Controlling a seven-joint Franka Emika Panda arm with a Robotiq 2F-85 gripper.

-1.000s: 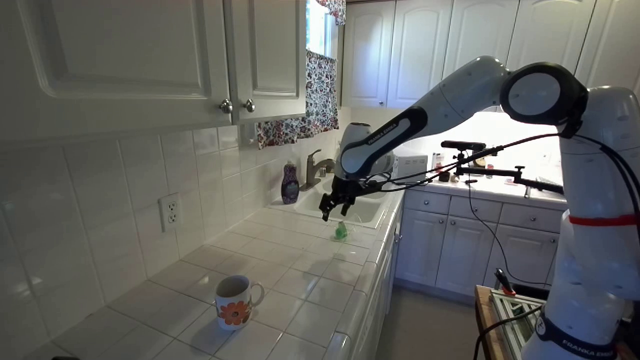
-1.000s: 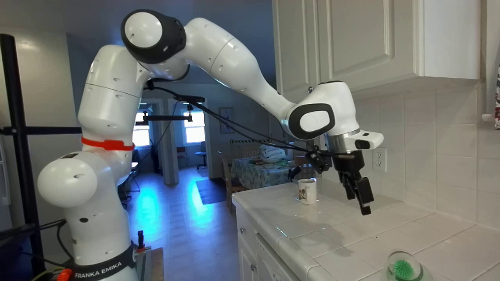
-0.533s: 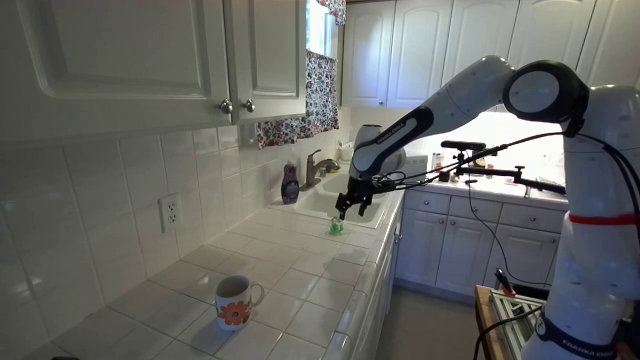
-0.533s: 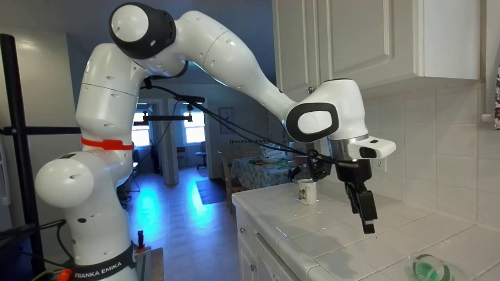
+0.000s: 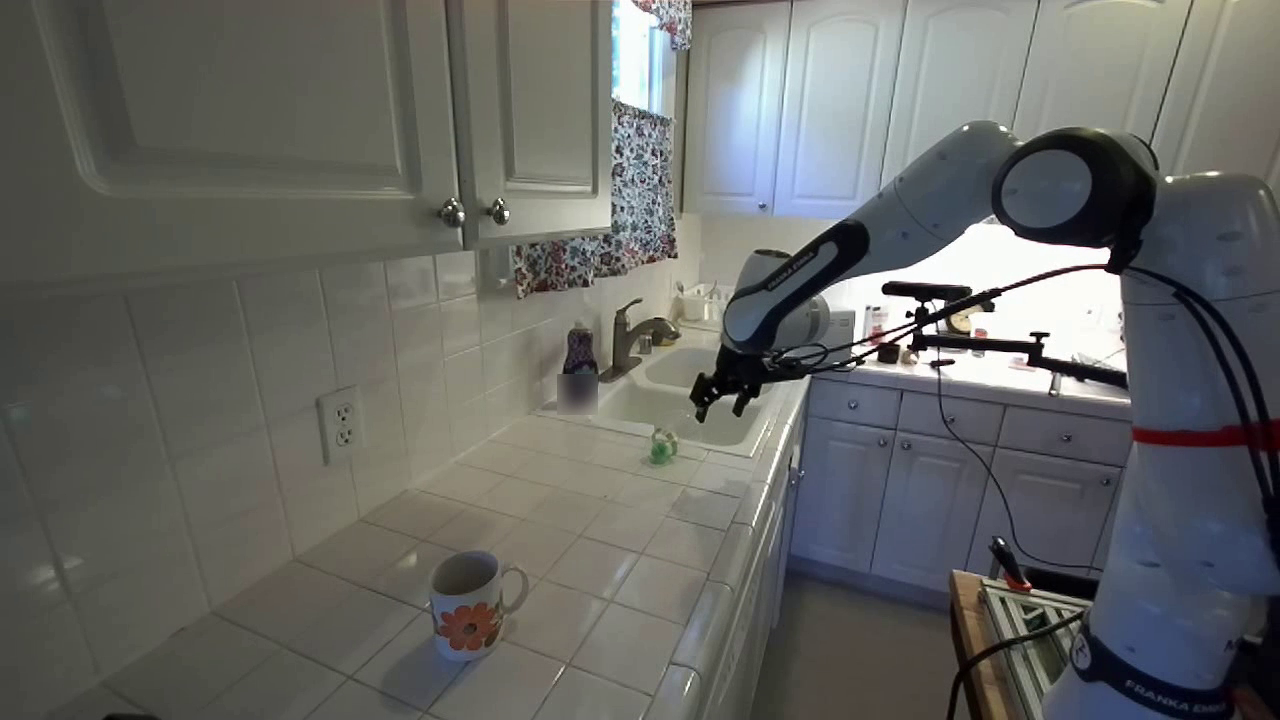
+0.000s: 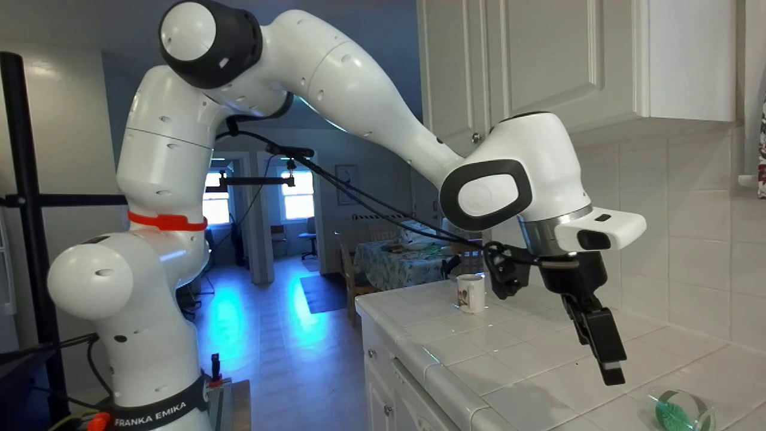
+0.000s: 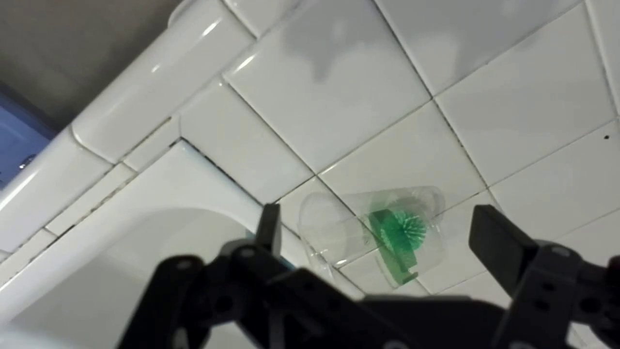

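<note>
My gripper (image 7: pixel 380 230) is open above the counter by the sink, its black fingers (image 7: pixel 501 242) wide apart with nothing held. Under it lies a clear, see-through cup (image 7: pixel 334 223) with a green spiky disc (image 7: pixel 410 231) and a green band on it. The cup seems to be on its side on the white tiles, close to the sink rim. In the wrist view it shows between the fingers but below them, untouched. In an exterior view the gripper (image 5: pixel 720 408) hangs to the right of the cup (image 5: pixel 663 446); elsewhere the gripper (image 6: pixel 598 359) stands above and left of it.
A white mug (image 5: pixel 468 608) with an orange flower stands farther along the tiled counter (image 5: pixel 560 530). The sink (image 7: pixel 179 179) borders the cup. A dark soap bottle (image 5: pixel 580 350), partly blurred out, and a faucet (image 5: pixel 625 345) are behind. Wall cabinets (image 6: pixel 568 66) overhang the counter.
My gripper has moved over toward the sink, rightward in both exterior views, staying open. The clear cup has shifted across the tiles and turned, apparently rolling. The mug has stayed put.
</note>
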